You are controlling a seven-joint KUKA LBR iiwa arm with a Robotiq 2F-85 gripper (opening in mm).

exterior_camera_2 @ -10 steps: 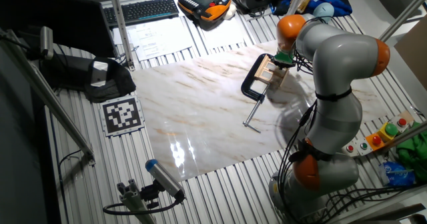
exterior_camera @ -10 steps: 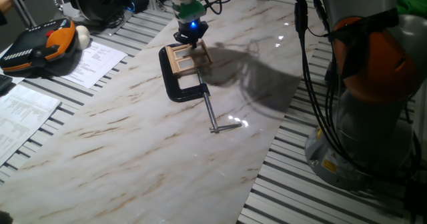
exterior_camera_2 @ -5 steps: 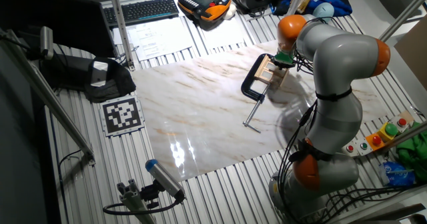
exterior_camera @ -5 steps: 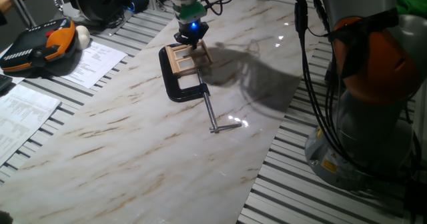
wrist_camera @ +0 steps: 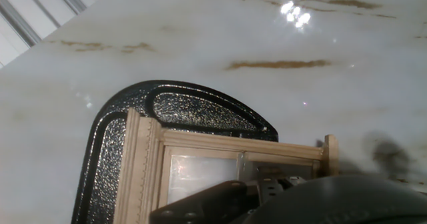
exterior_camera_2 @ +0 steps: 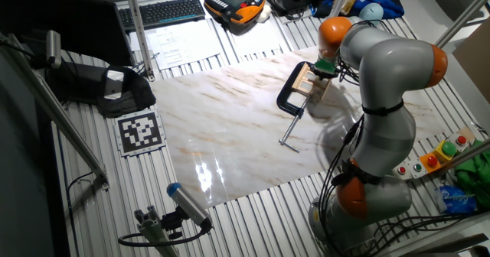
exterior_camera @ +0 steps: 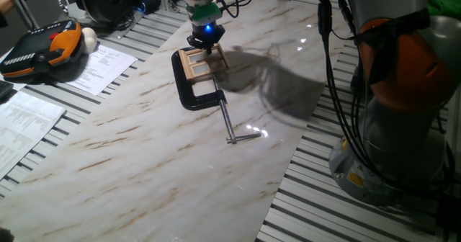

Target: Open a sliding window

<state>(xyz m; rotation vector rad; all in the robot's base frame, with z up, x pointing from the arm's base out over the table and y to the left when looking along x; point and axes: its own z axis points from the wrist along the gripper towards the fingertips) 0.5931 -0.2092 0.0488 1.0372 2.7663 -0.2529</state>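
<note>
On the marble table (exterior_camera: 144,148), one black C-clamp (exterior_camera: 193,91) is lying nearest, its screw handle pointing away from the one sliding window (exterior_camera: 198,62) it is gripping. Just above the window's far edge one gripper (exterior_camera: 207,40) is hanging; its fingers are closed.

No text is legible, even on the printed papers (exterior_camera: 101,63).

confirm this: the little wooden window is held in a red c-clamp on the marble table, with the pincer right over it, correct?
Not quite: the C-clamp is black, not red, as one fixed view shows. The rest holds: the wooden window sits in it on the marble table, with the pincer right over it.
</note>
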